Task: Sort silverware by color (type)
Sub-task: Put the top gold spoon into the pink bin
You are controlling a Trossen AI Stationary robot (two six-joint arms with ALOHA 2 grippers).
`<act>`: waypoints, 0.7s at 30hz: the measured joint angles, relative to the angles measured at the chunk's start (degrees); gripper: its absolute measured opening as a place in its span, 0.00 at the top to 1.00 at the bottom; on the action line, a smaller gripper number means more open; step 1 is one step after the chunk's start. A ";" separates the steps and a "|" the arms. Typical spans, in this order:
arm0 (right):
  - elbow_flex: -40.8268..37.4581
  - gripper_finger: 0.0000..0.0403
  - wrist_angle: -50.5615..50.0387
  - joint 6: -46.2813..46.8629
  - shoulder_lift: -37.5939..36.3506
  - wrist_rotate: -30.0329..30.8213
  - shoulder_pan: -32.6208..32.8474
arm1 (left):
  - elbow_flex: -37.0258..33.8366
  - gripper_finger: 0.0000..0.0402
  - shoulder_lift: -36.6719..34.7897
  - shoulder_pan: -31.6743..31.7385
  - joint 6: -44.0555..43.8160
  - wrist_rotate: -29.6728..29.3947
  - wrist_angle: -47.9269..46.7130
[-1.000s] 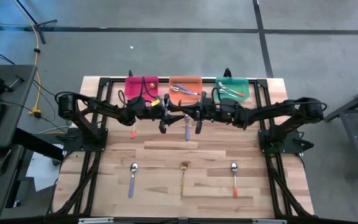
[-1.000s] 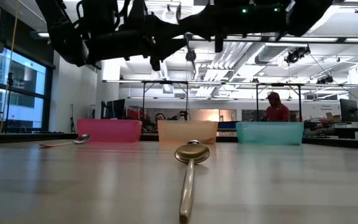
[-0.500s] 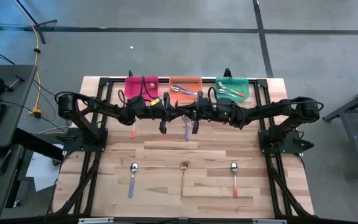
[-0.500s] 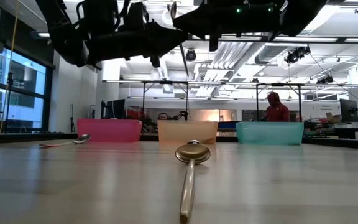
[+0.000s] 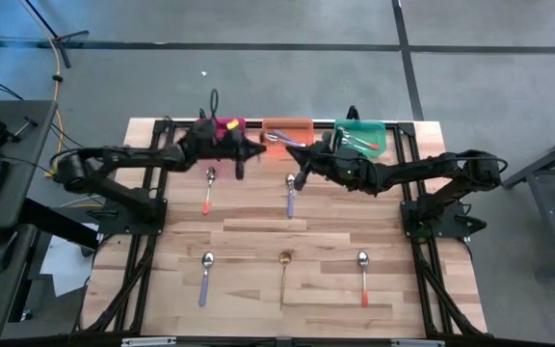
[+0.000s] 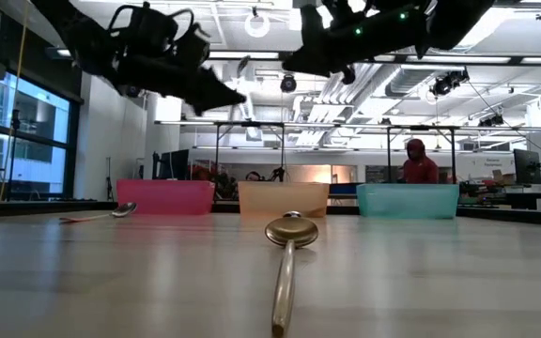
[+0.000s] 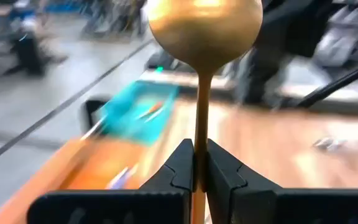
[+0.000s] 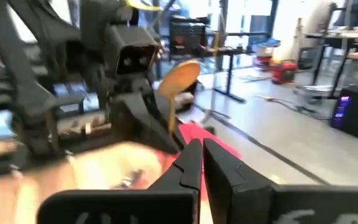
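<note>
Evidently mid-sort: left gripper (image 7: 196, 163) pinches a gold spoon (image 7: 201, 28) by its handle near the table's far edge; right gripper (image 8: 201, 158) hovers nearby, fingers nearly together, empty.

The high view looks straight down on the whole tabletop (image 5: 258, 236) from well above, with three bins along its 12 o'clock edge. The low view sits at tabletop height at the 6 o'clock edge, facing level toward 12 o'clock, very near a gold spoon (image 6: 287, 252); both views share that spoon and the bins. The left wrist view looks past the left pincer (image 7: 200, 163), close on a clamped gold spoon. The right wrist view looks past the right pincer (image 8: 200, 155) toward the left arm.
</note>
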 joint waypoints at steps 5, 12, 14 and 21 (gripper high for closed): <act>0.00 1.00 -9.63 -2.27 -3.37 0.35 -1.77 | 5.36 0.98 -5.55 10.87 9.45 -1.99 -26.59; -0.02 1.00 -15.76 -4.56 -4.36 0.38 -3.09 | 11.53 0.98 -2.24 20.72 22.98 -12.18 -43.67; -0.02 1.00 -17.31 -4.56 -4.36 0.34 -3.27 | 11.94 0.98 -0.43 22.33 24.16 -12.80 -45.36; -0.02 1.00 -20.20 -3.10 -4.36 0.78 -3.25 | 12.13 0.98 6.00 24.10 26.27 -13.22 -45.95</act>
